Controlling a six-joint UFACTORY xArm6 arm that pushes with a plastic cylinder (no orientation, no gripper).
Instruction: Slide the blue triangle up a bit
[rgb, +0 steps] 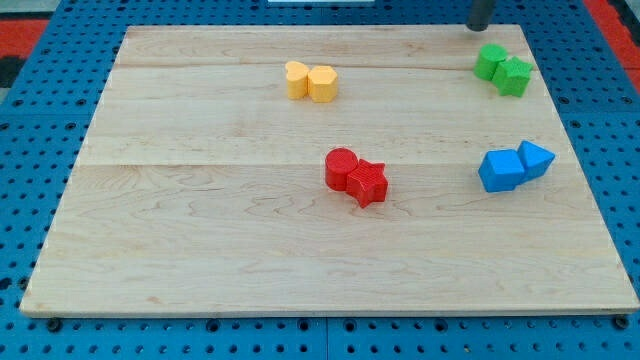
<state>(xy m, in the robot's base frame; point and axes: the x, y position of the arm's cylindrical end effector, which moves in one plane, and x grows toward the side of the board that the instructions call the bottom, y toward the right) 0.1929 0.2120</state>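
Note:
The blue triangle (537, 158) lies at the view's right, touching a blue cube (500, 171) on its left. My tip (479, 27) shows at the view's top right edge of the board, just above and left of the green blocks. It is far above the blue triangle and touches no block.
Two green blocks (503, 69) sit together at the top right. Two yellow blocks (311, 82) sit at the top centre. A red cylinder (341, 168) and a red star (368, 183) touch near the middle. The wooden board (200, 250) lies on a blue pegboard.

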